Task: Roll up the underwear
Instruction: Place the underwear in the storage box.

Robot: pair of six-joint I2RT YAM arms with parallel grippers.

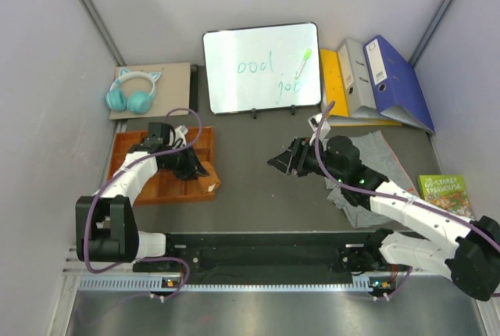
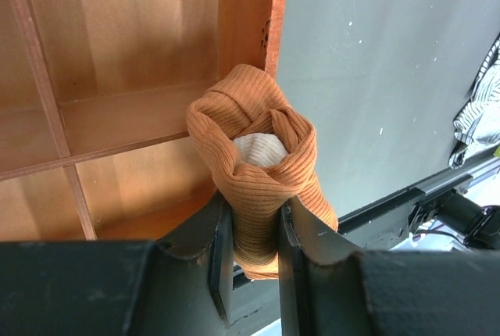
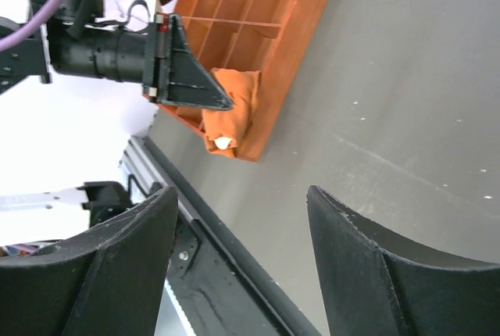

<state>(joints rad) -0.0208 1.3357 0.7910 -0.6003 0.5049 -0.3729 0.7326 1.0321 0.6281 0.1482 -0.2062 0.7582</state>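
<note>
My left gripper (image 1: 200,170) is shut on the rust-orange briefs (image 1: 211,181), which are rolled into a tight bundle. In the left wrist view the roll (image 2: 258,168) stands between the fingers (image 2: 254,234) with its cream waistband showing at the core, over the near right corner of the orange tray (image 2: 273,8). The right wrist view shows the same roll (image 3: 232,109) resting against the tray's corner wall (image 3: 305,16). My right gripper (image 1: 281,160) hangs open and empty over bare table (image 3: 241,192). The grey striped boxer shorts (image 1: 380,160) lie crumpled under the right arm, with an edge visible (image 2: 478,113).
A whiteboard (image 1: 262,66) stands at the back centre, with binders (image 1: 383,82) to its right. Teal headphones (image 1: 131,91) lie on a board at the back left. A green book (image 1: 445,191) lies at the right edge. A black rail (image 1: 258,252) runs along the near edge.
</note>
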